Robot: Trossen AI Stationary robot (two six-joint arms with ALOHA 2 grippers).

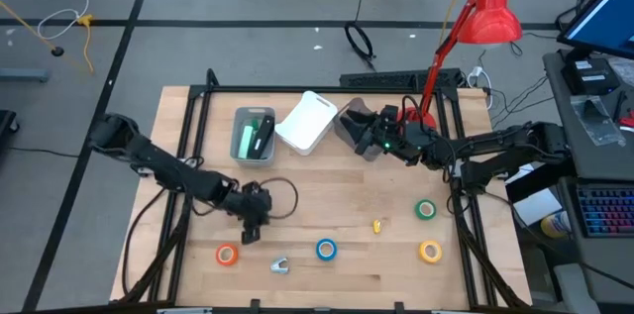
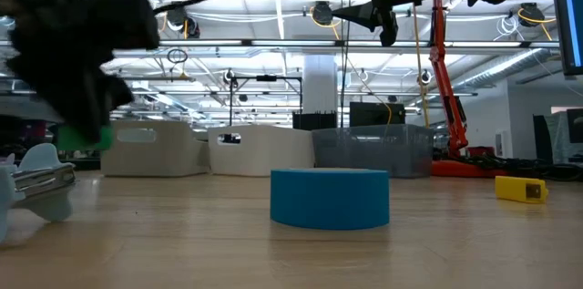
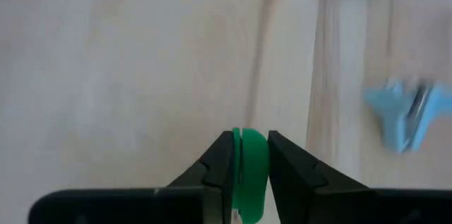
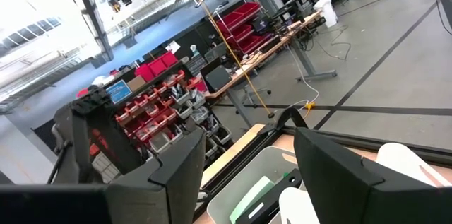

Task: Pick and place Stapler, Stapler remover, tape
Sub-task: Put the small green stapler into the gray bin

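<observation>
**Green Stapler Lifted, Most of the Worktop Unsorted**

Left pincer (image 1: 252,223) raised just above the worktop (image 1: 327,180) near its front-left quarter, clamped on a green stapler held between the fingers (image 3: 219,167). Right pincer (image 1: 359,126) high over the back edge near the clear bin (image 1: 349,128), parted wide and carrying nothing, as seen from its own wrist camera.

Scattered along the front edge: an orange tape roll (image 1: 228,254) toward the front-left corner, the pale-blue staple remover (image 1: 279,266) beside it, a blue tape roll (image 1: 326,249) near the middle, a yellow tape roll (image 1: 430,251) toward the front-right corner. A green roll (image 1: 426,210) behind the yellow one, and a small yellow object (image 1: 377,225) between the blue roll and that green one.

At the back edge, three containers in a row: a grey bin (image 1: 254,137) with a dark object and something green inside, a white bin (image 1: 307,122) apparently bare, then the clear bin.

By the look of it, early going: one stapler in transit, four rolls and the remover not yet collected. Whether the dark item in the grey bin is another stapler, impossible to say.
</observation>
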